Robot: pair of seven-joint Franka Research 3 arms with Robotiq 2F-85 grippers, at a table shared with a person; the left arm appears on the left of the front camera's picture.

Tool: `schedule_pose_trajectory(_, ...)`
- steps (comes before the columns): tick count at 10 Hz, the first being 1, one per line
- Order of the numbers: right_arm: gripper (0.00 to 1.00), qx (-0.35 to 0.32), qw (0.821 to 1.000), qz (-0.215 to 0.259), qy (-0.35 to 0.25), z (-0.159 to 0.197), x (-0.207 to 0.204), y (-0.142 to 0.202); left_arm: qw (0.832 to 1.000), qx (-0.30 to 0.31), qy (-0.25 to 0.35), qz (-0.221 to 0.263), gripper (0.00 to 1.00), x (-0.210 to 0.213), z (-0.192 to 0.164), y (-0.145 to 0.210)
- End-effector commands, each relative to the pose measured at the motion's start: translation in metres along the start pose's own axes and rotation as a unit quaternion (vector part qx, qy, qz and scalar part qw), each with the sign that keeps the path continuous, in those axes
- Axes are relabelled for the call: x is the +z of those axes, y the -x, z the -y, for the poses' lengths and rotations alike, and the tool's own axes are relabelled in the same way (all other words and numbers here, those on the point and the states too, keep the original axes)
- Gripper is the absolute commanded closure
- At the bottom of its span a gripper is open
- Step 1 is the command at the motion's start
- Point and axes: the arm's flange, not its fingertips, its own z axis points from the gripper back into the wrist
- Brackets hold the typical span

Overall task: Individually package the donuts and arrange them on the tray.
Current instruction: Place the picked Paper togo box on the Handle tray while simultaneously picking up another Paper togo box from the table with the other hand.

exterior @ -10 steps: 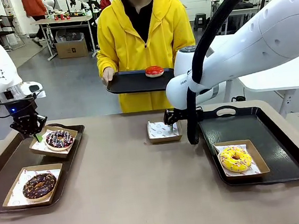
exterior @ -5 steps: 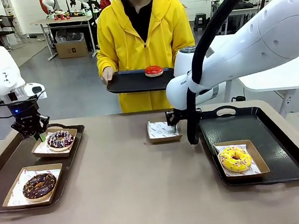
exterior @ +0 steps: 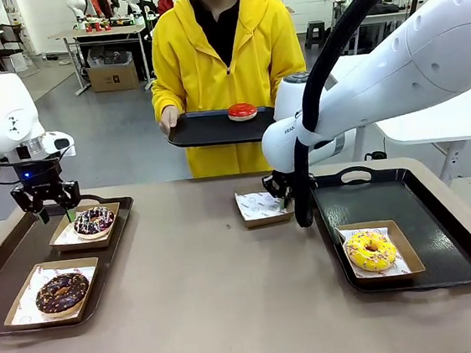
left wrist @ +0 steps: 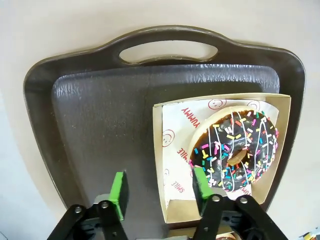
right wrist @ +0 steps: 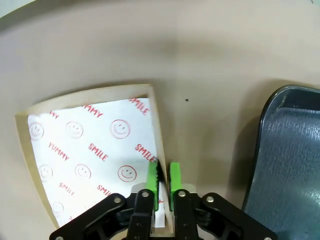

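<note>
My left gripper (exterior: 51, 209) (left wrist: 160, 182) hangs open over the far end of the left tray (exterior: 8, 259) (left wrist: 100, 115). One side wall of a paper box stands between its green pads without being touched. That box holds the dark sprinkled donut (exterior: 93, 221) (left wrist: 235, 150). A chocolate-brown donut (exterior: 62, 292) sits boxed nearer me on the same tray. My right gripper (exterior: 281, 191) (right wrist: 164, 182) is shut on the side wall of an empty paper box (exterior: 261, 207) (right wrist: 90, 155) at the table's middle. The yellow donut (exterior: 371, 249) lies boxed on the right tray (exterior: 443, 230) (right wrist: 290, 165). The red donut (exterior: 243, 111) rests on a tray the person holds.
The person in a yellow hoodie (exterior: 228, 68) stands at the far side, holding a dark tray (exterior: 205, 131) above the table edge. The right tray's rim lies just beside the empty box. Bare tabletop (exterior: 215, 305) spreads between the two trays.
My left gripper opened and let go of the sprinkled donut's box. My right gripper closed on the empty box's wall, and the box shifted a little toward the right tray.
</note>
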Motion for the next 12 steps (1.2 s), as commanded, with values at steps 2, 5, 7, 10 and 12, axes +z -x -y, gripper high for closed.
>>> schedule_pose_trajectory(2, 1.00, -0.010, 1.000, 0.003, 0.000, 0.000, -0.003, -0.001, 1.000, 0.006, -0.013, -0.003, 0.00, 0.001, 0.003, 0.003)
schedule_pose_trajectory(5, 1.00, -0.011, 1.000, 0.002, 0.000, 0.000, -0.003, -0.001, 1.000, 0.007, -0.013, -0.005, 0.00, 0.001, 0.003, 0.004)
schedule_pose_trajectory(7, 1.00, -0.013, 1.000, 0.002, -0.005, 0.000, 0.010, 0.002, 1.000, 0.010, 0.021, 0.001, 0.00, 0.014, -0.003, 0.011)
schedule_pose_trajectory(10, 1.00, 0.006, 0.999, 0.019, -0.025, -0.001, 0.078, 0.008, 0.975, -0.001, 0.218, 0.051, 0.00, 0.080, -0.063, 0.071)
schedule_pose_trajectory(12, 1.00, -0.005, 0.999, 0.018, -0.026, -0.005, 0.112, -0.002, 0.947, 0.016, 0.313, 0.073, 0.00, 0.106, -0.103, 0.112)
